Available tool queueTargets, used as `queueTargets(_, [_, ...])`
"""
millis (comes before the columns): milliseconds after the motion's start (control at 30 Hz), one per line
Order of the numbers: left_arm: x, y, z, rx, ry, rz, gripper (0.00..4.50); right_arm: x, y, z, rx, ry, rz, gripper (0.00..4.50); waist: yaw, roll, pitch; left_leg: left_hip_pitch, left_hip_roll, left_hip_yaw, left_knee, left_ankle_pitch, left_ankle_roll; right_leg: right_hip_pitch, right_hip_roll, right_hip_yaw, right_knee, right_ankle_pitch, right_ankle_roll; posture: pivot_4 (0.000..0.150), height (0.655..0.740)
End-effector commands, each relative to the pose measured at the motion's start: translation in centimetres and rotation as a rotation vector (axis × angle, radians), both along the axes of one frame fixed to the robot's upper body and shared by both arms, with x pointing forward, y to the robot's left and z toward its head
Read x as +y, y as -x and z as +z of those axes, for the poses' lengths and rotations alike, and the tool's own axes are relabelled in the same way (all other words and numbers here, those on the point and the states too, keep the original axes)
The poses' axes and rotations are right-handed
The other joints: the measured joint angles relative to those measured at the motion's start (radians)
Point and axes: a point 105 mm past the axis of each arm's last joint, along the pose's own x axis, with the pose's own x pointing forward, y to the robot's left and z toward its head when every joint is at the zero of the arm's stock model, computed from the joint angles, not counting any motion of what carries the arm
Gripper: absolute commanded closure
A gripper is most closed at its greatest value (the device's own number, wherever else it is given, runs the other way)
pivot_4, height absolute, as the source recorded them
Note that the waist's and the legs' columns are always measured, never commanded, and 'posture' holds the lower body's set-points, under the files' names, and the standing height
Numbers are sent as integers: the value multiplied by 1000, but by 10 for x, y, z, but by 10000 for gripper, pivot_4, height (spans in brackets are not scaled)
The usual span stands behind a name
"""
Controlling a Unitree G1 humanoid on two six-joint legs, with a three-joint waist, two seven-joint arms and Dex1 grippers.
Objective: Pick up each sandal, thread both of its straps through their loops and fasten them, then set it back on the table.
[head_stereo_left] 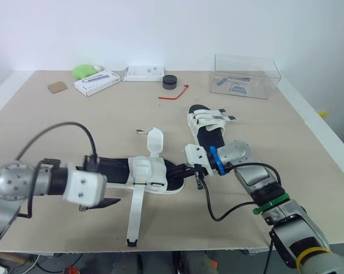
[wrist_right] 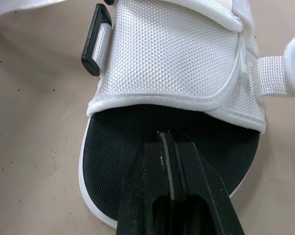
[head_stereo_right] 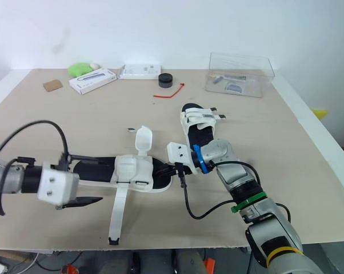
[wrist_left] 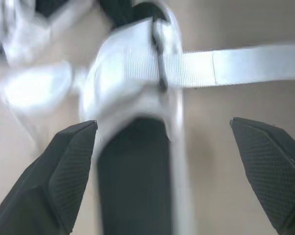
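A white sandal with a black footbed (head_stereo_left: 146,171) lies across the middle of the table. Its long strap (head_stereo_left: 135,214) trails loose toward the front edge and its other strap (head_stereo_left: 155,141) stands up unfastened. A black loop (wrist_right: 96,46) sits at the side of the upper. My left gripper (head_stereo_left: 100,184) is open, with its fingers (wrist_left: 64,166) on either side of the sandal's heel end. At the toe end, my right gripper (wrist_right: 166,139) is shut with its tip over the footbed. The second sandal (head_stereo_left: 209,128) lies behind, with its straps across the upper.
A clear plastic box (head_stereo_left: 246,77) stands at the back right. A black puck (head_stereo_left: 170,82), a red tie (head_stereo_left: 175,94), two white boxes (head_stereo_left: 96,83), a green object (head_stereo_left: 83,71) and a brown square (head_stereo_left: 57,87) line the back. The table's front edge is close below the loose strap.
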Motion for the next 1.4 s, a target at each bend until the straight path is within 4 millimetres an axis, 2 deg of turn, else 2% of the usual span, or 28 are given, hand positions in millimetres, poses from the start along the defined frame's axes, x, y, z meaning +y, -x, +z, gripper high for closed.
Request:
queueTargets(33, [-8, 9, -20, -118, -56, -161, 410, -7, -3, -15, 25, 73, -32, 45000, 0, 0, 0, 0, 0, 1, 0, 0, 0, 0, -1, 0, 0, 1, 1, 1500, 7400])
queueTargets(300, [-44, 21, -30, -115, 50, -317, 410, -10, -5, -13, 19, 80, -39, 45000, 1, -1, -1, 0, -1, 2, 1, 1, 2, 0, 1, 0, 0, 3, 6, 1500, 7400])
queueTargets(467, [-49, 22, -30, -113, 58, -333, 410, -14, -4, -14, 19, 86, -48, 45000, 1, -1, -1, 0, -1, 2, 1, 0, 3, 0, 1, 0, 0, 4, 8, 1500, 7400])
queueTargets(767, [-28, -8, -25, -147, 41, -182, 410, -14, -3, -15, 23, 84, -55, 45000, 2, -1, -1, -1, -1, 2, 1, 0, 3, 1, 1, 0, 0, 4, 9, 1500, 7400])
queueTargets(967, [-17, -25, -22, -197, 14, -143, 410, -10, -5, -13, 18, 80, -50, 45000, 1, -1, -1, 0, -1, 2, 1, 0, 4, 0, 2, 0, 0, 4, 9, 1500, 7400])
queueTargets(1233, [-11, -34, -22, -255, -1, -161, 410, -10, -4, -14, 18, 81, -41, 45000, 1, -1, -1, 0, 0, 2, 1, 0, 4, 0, 1, 0, 0, 5, 8, 1500, 7400])
queueTargets(1400, [-10, -28, -26, -245, 1, -178, 410, -11, -3, -14, 20, 85, -41, 45000, 1, -1, -1, 0, 0, 2, 1, 0, 4, 0, 1, 0, 0, 5, 8, 1500, 7400])
